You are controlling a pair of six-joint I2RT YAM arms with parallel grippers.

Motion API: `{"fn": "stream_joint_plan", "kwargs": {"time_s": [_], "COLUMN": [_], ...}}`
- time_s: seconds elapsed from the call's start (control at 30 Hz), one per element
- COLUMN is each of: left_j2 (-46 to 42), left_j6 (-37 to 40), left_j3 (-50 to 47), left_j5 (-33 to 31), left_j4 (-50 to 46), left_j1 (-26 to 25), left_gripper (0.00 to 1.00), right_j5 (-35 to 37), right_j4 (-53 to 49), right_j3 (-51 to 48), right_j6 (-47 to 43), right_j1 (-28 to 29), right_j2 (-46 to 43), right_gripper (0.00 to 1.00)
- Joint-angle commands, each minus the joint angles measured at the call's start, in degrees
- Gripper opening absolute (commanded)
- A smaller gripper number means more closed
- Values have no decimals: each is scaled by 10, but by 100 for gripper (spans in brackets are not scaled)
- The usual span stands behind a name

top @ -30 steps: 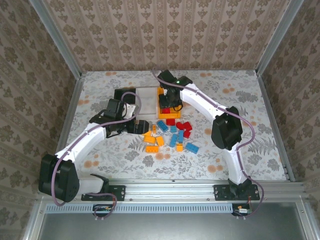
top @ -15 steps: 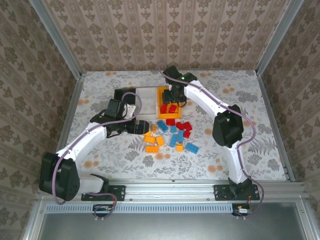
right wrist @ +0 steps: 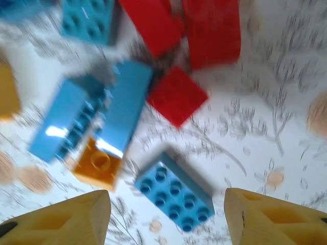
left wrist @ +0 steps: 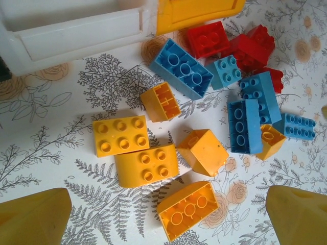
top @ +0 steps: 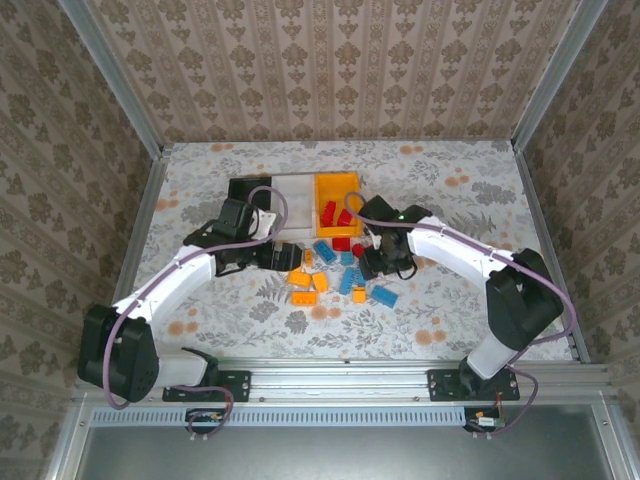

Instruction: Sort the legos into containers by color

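Looking down from above, we see the legos [top: 345, 265] lying in a loose heap of red, blue and orange bricks on the flowered table [top: 460, 190]. They sit just in front of three bins set side by side: a black bin [top: 243, 188], a white bin [top: 291, 188] and an orange-yellow bin [top: 320, 195] with several red bricks [top: 330, 213] inside. The left gripper [top: 290, 254] hangs over the orange end of the heap. From its wrist we see its yellow fingers [left wrist: 33, 217] spread wide with nothing held, and an orange brick [left wrist: 186, 209] lying on the table between them. The right gripper [top: 372, 268] is over the heap's right side. Its fingers [right wrist: 273, 217] are well apart and grip nothing, and a blue brick [right wrist: 173, 191] lies loose between them, though that view is blurred.
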Motion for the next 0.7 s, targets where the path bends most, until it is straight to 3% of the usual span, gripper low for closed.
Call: {"fn": "stream_joint_plan", "kwargs": {"time_s": [0.0, 0.17, 0.67], "left_j2": [-12, -32, -42], "left_j6": [-5, -11, 0], "left_j3": [-8, -19, -17], "left_j5": [-3, -7, -20], "left_j4": [-8, -7, -23], "left_j1": [-5, -5, -5], "left_gripper": [100, 100, 100], "right_j5": [-16, -21, 8], "right_j4": [28, 32, 11], "right_j3": [-45, -66, -54], "right_j6": [-48, -83, -77], "right_j1": [4, 10, 33], "right_j2": [-35, -18, 75], "right_gripper": [68, 74, 74]}}
